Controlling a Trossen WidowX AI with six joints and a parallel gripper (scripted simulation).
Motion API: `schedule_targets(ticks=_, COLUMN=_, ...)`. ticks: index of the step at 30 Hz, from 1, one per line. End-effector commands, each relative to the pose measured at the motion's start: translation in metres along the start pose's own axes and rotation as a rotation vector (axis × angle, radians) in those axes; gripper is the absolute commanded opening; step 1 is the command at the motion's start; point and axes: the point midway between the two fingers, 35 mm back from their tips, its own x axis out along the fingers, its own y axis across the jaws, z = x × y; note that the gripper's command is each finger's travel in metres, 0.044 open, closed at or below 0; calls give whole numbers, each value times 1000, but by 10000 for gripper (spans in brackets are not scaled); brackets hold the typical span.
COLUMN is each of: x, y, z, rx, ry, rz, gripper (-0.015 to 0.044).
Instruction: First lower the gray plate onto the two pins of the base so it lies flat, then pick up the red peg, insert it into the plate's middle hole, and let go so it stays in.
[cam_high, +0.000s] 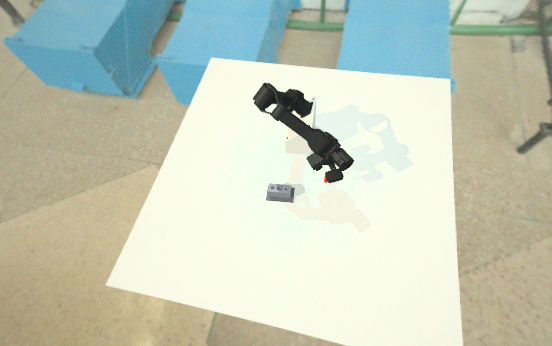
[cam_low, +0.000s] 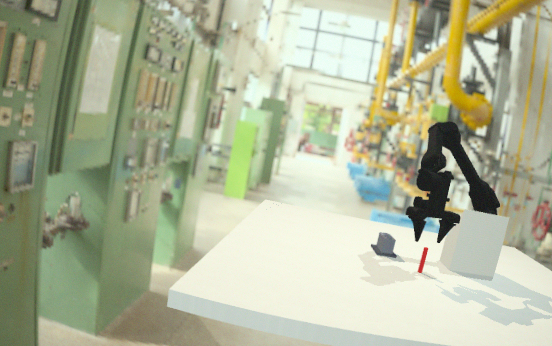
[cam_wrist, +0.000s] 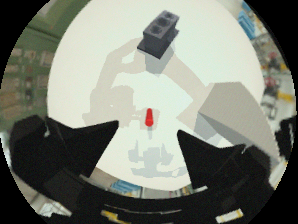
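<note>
The gray plate (cam_high: 281, 193) (cam_low: 386, 241) (cam_wrist: 160, 31) lies on the darker base (cam_wrist: 152, 52) (cam_low: 379, 251), looking flat, with three dark holes on top and no peg in them. The pins cannot be told apart. The red peg (cam_high: 325, 180) (cam_low: 423, 260) (cam_wrist: 149, 118) stands roughly upright on the table, apart from the plate. My gripper (cam_high: 325, 169) (cam_low: 428, 241) (cam_wrist: 148, 128) is open and empty, pointing down just above the peg. In the wrist view the peg shows between the two fingertips, nearly centred.
A pale block (cam_low: 476, 244) (cam_wrist: 226, 109) stands beside the peg, near the arm's root, to the right in the exterior view and the wrist view. The white table (cam_high: 240, 260) (cam_low: 280, 280) carries the arm's shadows. Its edges show in the top and exterior views.
</note>
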Motion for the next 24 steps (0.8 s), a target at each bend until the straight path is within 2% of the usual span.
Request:
schedule_targets(ticks=1, x=7, y=-1, z=1, rx=-5, ry=-5, rz=-3, gripper=440)
schedule_targets(ticks=24, x=45, y=0, z=1, rx=-5, ry=-5, rz=-3, gripper=440)
